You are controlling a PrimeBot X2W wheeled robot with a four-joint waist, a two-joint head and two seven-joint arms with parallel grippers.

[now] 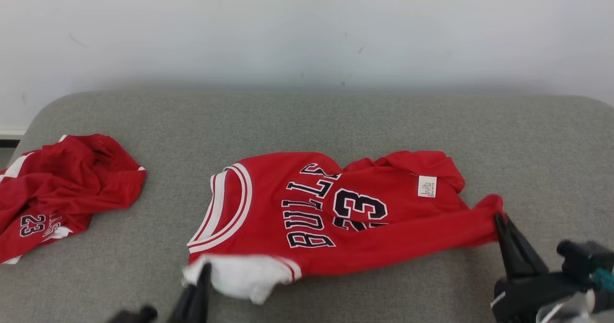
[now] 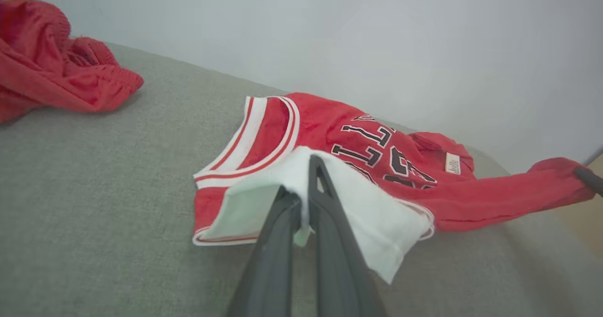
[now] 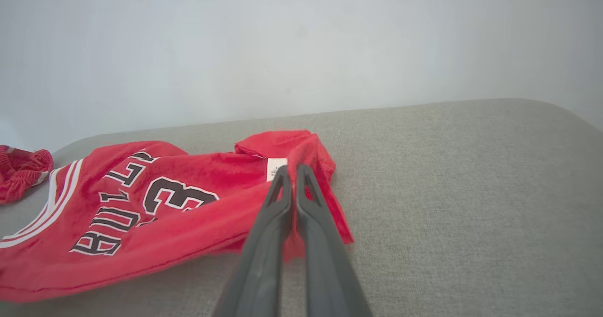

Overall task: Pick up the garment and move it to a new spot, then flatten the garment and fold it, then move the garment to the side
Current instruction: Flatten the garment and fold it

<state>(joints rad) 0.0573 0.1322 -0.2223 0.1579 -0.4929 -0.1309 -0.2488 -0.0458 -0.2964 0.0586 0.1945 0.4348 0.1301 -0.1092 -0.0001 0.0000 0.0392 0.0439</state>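
The red Bulls jersey (image 1: 336,208) lies across the middle of the grey cushion (image 1: 336,116), its neckline to the left and its lettering facing up. It is rumpled, with cloth bunched around the label (image 1: 427,186) at the far right. The left gripper (image 1: 205,268) is pinched shut on the white flap (image 1: 240,277) at the jersey's near-left corner. The right gripper (image 1: 499,220) is closed tight on the red tip at its right end, which is drawn out into a narrow tail. A second red garment (image 1: 62,193) sits crumpled well apart at the far left. Judging by this, both holds are set for lifting or stretching, while flattening, folding and moving the jersey aside all remain undone.
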